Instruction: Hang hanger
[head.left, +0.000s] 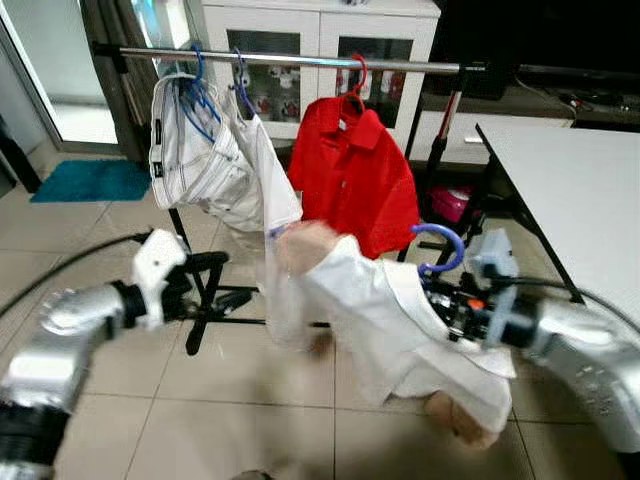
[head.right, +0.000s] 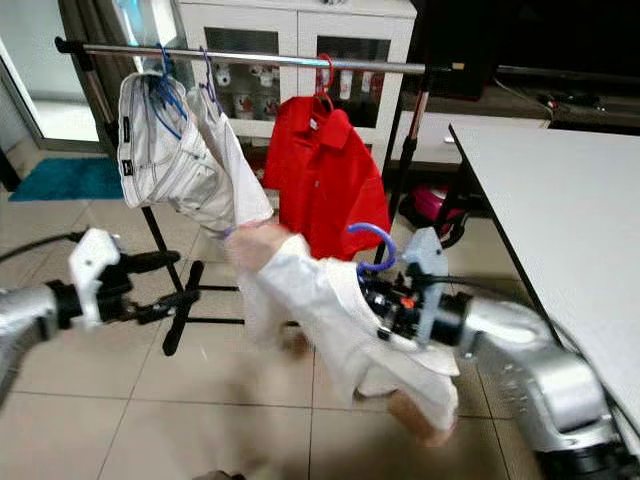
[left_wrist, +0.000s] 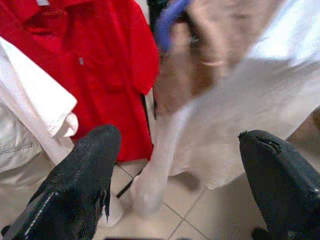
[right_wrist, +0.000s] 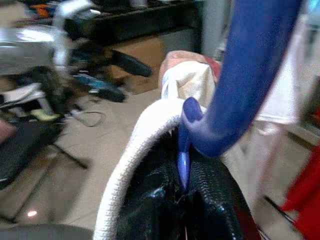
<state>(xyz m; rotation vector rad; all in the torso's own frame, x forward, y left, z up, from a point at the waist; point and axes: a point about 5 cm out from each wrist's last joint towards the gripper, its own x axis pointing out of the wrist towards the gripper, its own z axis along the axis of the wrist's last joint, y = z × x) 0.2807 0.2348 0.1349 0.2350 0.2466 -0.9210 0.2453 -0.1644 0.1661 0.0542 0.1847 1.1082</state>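
Right end effector pinches the stiff blue plastic hanger at its neck; its floppy white shirt swings. Left end effector waits wide open.

A white cabinet with glass doors is seen behind the scene, with small items dimly visible on its shelves. A grey table on black legs is placed at the right, and a pink object is seen on the floor beneath it. A teal mat is laid on the tiled floor at the left, near a bright doorway. A red polo shirt is hung on a red hook, and white jeans with a white shirt beside them are hung on blue hooks. Dark furniture with cables is seen along the back wall at the right
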